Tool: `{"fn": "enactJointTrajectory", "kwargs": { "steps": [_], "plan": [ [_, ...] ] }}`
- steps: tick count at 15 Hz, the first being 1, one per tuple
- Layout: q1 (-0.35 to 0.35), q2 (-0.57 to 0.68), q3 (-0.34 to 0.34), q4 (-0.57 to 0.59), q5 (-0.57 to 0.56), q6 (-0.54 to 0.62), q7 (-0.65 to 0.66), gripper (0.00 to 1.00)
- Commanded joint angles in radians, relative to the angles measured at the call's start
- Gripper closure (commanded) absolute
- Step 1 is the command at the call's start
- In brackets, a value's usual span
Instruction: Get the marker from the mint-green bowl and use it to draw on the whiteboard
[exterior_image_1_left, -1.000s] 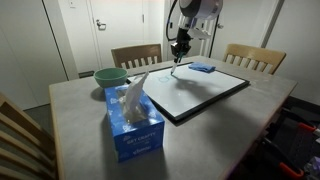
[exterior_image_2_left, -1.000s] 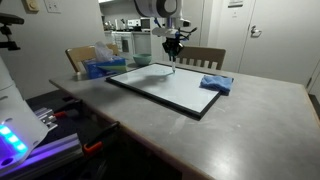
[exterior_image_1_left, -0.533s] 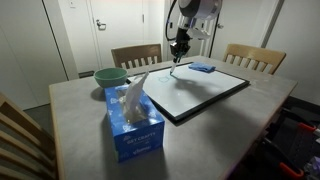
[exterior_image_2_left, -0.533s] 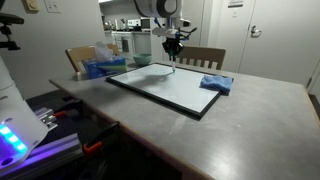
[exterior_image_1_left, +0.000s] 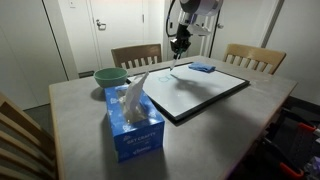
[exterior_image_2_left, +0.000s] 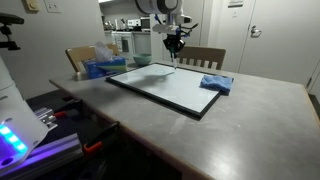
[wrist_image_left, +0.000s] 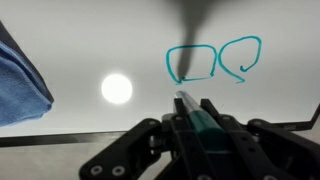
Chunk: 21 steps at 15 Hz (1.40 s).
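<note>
My gripper (wrist_image_left: 193, 118) is shut on the marker (wrist_image_left: 186, 104), a teal-bodied pen whose tip points at the whiteboard (wrist_image_left: 90, 40). Two teal loop shapes (wrist_image_left: 190, 63) are drawn on the board ahead of the tip. In both exterior views the gripper (exterior_image_1_left: 180, 45) (exterior_image_2_left: 173, 42) hangs over the far edge of the whiteboard (exterior_image_1_left: 205, 92) (exterior_image_2_left: 165, 88), with the marker (exterior_image_1_left: 177, 60) pointing down and its tip a little above the surface. The mint-green bowl (exterior_image_1_left: 110, 76) sits on the table away from the board, beyond the tissue box.
A blue folded cloth (exterior_image_1_left: 202, 68) (exterior_image_2_left: 215, 84) (wrist_image_left: 20, 80) lies on the board's far corner close to the gripper. A blue tissue box (exterior_image_1_left: 133, 125) stands near the table's front. Wooden chairs (exterior_image_1_left: 136, 55) (exterior_image_1_left: 253, 58) line the far side of the grey table (exterior_image_1_left: 80, 120).
The gripper has risen slightly with the marker, lifting the tip off the board. Nothing else has moved.
</note>
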<state>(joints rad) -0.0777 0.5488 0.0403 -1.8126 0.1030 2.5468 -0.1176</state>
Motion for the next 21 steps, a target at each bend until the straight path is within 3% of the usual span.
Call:
{"fn": "enactJointTrajectory", "kwargs": {
  "steps": [1, 7, 13, 21],
  "plan": [
    [-0.018, -0.05, 0.046, 0.009, 0.042, -0.13, -0.038, 0.95],
    [0.013, -0.084, 0.083, 0.037, 0.121, -0.395, -0.044, 0.95],
    [0.06, -0.032, 0.097, 0.057, 0.121, -0.401, -0.069, 0.95],
    [0.073, -0.007, 0.096, 0.04, 0.112, -0.383, -0.07, 0.95]
  ]
}}
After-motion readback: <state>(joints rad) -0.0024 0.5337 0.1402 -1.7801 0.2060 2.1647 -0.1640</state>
